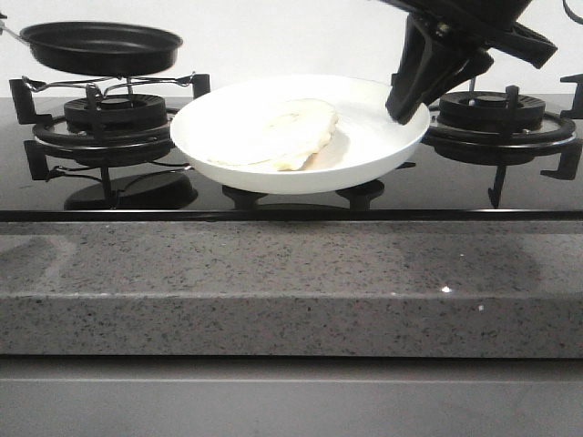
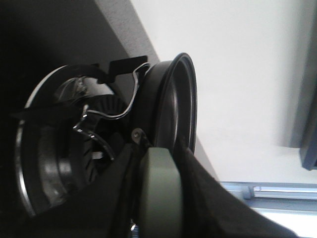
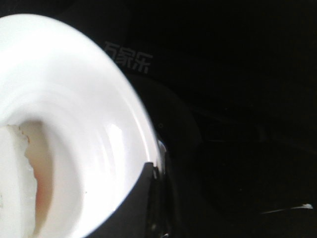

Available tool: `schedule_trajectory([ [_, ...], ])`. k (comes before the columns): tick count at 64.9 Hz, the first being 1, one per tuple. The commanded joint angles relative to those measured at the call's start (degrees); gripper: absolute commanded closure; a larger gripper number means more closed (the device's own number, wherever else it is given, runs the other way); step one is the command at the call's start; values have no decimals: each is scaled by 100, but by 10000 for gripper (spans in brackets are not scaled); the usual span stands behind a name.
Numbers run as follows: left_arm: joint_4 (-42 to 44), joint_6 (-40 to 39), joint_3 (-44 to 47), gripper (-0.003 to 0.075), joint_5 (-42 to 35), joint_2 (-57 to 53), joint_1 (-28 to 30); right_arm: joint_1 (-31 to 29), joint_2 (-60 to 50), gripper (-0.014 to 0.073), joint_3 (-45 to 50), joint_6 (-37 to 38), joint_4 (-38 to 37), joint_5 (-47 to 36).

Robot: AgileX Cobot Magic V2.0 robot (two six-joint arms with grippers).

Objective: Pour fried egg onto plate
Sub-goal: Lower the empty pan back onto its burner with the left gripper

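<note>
Right fingers (image 1: 407, 107) clamp plate (image 1: 364, 150) rim, egg (image 1: 291, 132) inside; left fingers (image 2: 158, 183) probably grip pan (image 1: 100, 47) handle.

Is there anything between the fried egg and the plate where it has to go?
Nothing visible. The fried egg already lies in the plate, folded over. The right gripper holds the plate's rim; the black pan is off to the left, empty.

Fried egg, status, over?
Fried egg on plate. Right gripper shut on plate rim. Left gripper shut on black pan handle. Nothing obstructing.
</note>
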Motion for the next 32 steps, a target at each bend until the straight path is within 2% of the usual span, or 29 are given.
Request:
schedule_trajectory([
  [1, -330, -87, -195, 562, 253, -238, 5, 6, -249, 661, -166, -23, 200, -234],
  [21, -267, -76, -195, 250, 288, -238, 5, 6, -249, 661, -166, -23, 200, -234],
  [26, -212, -76, -195, 213, 207, -238, 5, 6, -249, 661, -166, -23, 200, -234],
  [32, -97, -76, -195, 206, 71, -238, 5, 6, -249, 661, -166, -23, 200, -234],
])
